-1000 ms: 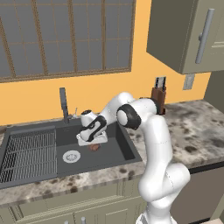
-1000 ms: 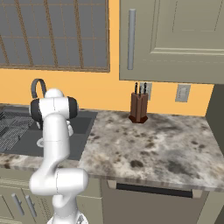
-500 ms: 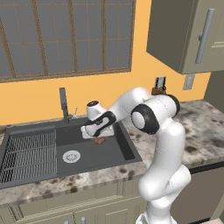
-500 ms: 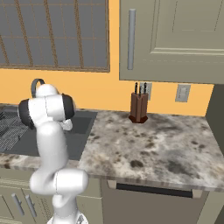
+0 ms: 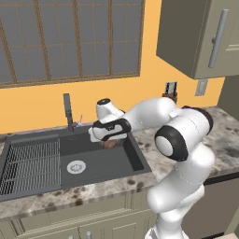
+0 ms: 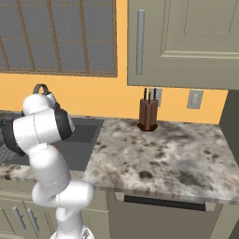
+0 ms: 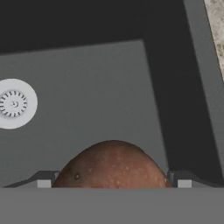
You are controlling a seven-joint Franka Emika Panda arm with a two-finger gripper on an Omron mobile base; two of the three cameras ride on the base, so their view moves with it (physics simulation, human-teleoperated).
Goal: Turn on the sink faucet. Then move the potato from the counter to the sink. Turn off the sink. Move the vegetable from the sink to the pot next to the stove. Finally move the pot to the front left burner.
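A brown potato (image 5: pixel 110 144) hangs a little above the floor of the dark sink (image 5: pixel 100 164), near its back right corner. My gripper (image 5: pixel 107 139) points down and is shut on the potato. In the hand view the potato (image 7: pixel 113 165) sits between the two fingertips (image 7: pixel 43 183), with the gripper (image 7: pixel 113 184) straddling it and the sink floor (image 7: pixel 96 100) below. The faucet (image 5: pixel 68 112) stands behind the basin, left of the hand, and no water shows at it.
The round drain (image 5: pixel 76 166) lies in the basin, left of the potato, and is the white disc (image 7: pixel 13 103) in the hand view. A ribbed drying rack (image 5: pixel 27 165) fills the sink's left half. A knife block (image 6: pixel 148 114) stands at the wall on the speckled counter (image 6: pixel 158 156).
The gripper has risen from the sink floor with the potato and moved slightly right. The arm's elbow has swung out to the right.
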